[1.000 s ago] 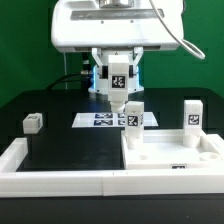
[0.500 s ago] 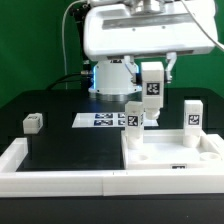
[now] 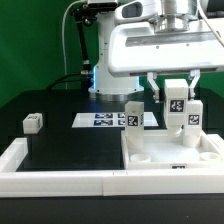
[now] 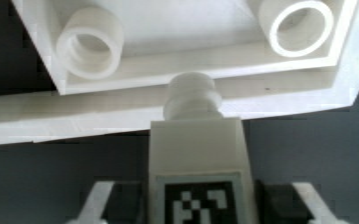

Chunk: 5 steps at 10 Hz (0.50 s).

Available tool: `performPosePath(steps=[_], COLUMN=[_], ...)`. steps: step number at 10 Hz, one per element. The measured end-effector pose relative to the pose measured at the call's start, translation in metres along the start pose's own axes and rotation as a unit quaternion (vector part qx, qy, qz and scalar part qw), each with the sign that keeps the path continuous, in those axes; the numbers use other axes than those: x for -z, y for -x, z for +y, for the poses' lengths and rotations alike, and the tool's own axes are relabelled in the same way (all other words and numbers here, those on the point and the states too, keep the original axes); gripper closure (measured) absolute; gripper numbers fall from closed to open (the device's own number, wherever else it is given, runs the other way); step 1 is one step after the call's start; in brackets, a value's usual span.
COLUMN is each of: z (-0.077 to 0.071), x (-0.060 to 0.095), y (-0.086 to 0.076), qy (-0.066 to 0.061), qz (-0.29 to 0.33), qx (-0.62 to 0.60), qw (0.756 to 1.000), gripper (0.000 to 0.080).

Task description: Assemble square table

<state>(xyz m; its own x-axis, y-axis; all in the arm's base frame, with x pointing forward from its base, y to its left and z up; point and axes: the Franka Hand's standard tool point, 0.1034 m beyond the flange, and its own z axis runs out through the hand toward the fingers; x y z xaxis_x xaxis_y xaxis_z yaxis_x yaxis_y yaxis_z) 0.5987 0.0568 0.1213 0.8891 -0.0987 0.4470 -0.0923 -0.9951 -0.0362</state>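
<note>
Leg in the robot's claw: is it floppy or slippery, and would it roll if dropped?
The leg looks like rigid moulded plastic, so it is probably stiff and light. Its flat tagged faces likely allow a steady hold. Its rounded peg end, seen in the wrist view, might let it roll.

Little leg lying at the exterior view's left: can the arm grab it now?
Probably not yet: the tool is full, shut on another leg above the tabletop. The little leg itself lies in the open, nothing covering it.
</note>
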Motion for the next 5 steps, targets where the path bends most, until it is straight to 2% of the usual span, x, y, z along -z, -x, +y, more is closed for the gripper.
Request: performPosePath(steps=[3, 4, 5], z=[0.002, 0.004, -0.007], x=[-0.001, 0.002, -0.002], y=[0.0, 0.001, 0.016], qy=[0.005, 0.013, 0.008], qz=[0.017, 0.052, 0.041], qx=[0.002, 0.004, 0.004], qw=[1.0, 0.999, 0.999], gripper=[0.0511, 0.0511, 0.0511])
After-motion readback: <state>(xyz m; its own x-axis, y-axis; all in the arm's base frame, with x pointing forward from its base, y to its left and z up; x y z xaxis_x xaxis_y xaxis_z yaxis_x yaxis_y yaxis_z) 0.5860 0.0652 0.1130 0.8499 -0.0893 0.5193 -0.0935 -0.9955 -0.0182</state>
